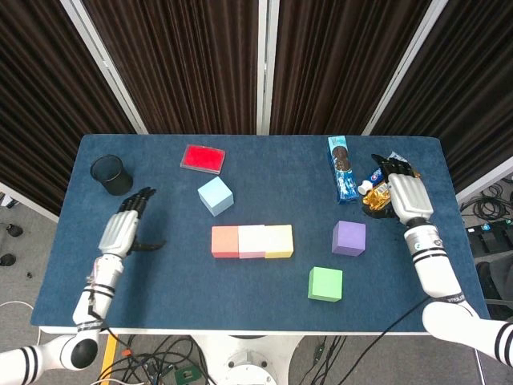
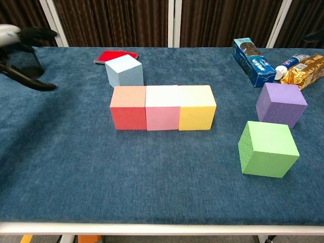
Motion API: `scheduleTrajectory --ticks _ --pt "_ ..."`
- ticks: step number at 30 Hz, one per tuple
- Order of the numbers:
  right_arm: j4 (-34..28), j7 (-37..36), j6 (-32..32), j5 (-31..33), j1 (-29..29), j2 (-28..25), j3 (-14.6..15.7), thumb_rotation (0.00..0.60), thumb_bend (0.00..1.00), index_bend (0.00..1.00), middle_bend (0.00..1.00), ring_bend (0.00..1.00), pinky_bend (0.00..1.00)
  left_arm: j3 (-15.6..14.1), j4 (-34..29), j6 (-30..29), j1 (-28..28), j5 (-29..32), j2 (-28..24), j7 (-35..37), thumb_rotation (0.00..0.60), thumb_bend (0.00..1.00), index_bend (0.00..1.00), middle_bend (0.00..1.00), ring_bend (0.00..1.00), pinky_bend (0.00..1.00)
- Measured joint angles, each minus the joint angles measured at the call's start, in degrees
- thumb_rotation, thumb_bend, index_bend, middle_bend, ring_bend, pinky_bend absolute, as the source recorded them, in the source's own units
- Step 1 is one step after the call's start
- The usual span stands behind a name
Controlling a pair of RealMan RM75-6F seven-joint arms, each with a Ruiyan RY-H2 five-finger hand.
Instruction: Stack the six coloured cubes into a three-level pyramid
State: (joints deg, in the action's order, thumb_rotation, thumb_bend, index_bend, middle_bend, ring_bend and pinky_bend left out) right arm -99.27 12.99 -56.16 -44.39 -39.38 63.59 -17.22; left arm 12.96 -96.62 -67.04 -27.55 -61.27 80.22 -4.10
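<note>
hovering left hand (image 1: 124,231) empty, fingers spread, apart from red cube (image 1: 225,241)

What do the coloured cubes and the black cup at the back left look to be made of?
The coloured cubes, such as the green cube, look like foam: matte, finely grainy faces, no gloss. The black cup looks like wire mesh, probably metal: the chest view shows a see-through lattice wall.

Red cube (image 1: 225,241), pink cube (image 1: 252,241) and yellow cube (image 1: 279,241) sit touching in a row on the counter (image 1: 264,168). The left hand (image 1: 123,233) hovers empty, fingers (image 1: 142,199) spread, well apart from them. The right hand (image 1: 407,196) hovers by the snack packets (image 1: 377,188).
</note>
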Motion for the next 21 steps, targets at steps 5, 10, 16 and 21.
scheduleTrajectory --ticks 5,10,16,21 --pt "-0.38 4.91 0.95 1.11 -4.38 1.84 -0.55 0.6 0.08 0.0 0.11 0.0 0.0 0.82 0.29 -3.76 3.47 0.35 -2.32 3.94 0.6 0.14 0.06 0.06 0.0 0.09" --pt "-1.84 11.88 -0.17 3.19 -7.0 2.9 0.6 0.6 0.09 0.0 0.11 0.0 0.0 3.84 1.26 -2.71 3.72 2.09 -3.33 8.83 0.6 0.12 0.06 0.08 0.0 0.08" --pt "-5.0 13.8 -5.76 5.61 -6.31 2.26 1.6 0.6 0.09 0.0 0.11 0.0 0.0 7.51 2.02 1.55 -1.88 6.74 -2.03 5.32 0.6 0.06 0.06 0.1 0.0 0.08" --pt "-6.55 11.94 -7.45 6.01 -3.57 -0.91 2.07 0.6 0.09 0.0 0.12 0.0 0.0 9.94 3.36 5.19 -8.98 14.84 3.22 -1.65 0.6 0.05 0.06 0.11 0.0 0.08"
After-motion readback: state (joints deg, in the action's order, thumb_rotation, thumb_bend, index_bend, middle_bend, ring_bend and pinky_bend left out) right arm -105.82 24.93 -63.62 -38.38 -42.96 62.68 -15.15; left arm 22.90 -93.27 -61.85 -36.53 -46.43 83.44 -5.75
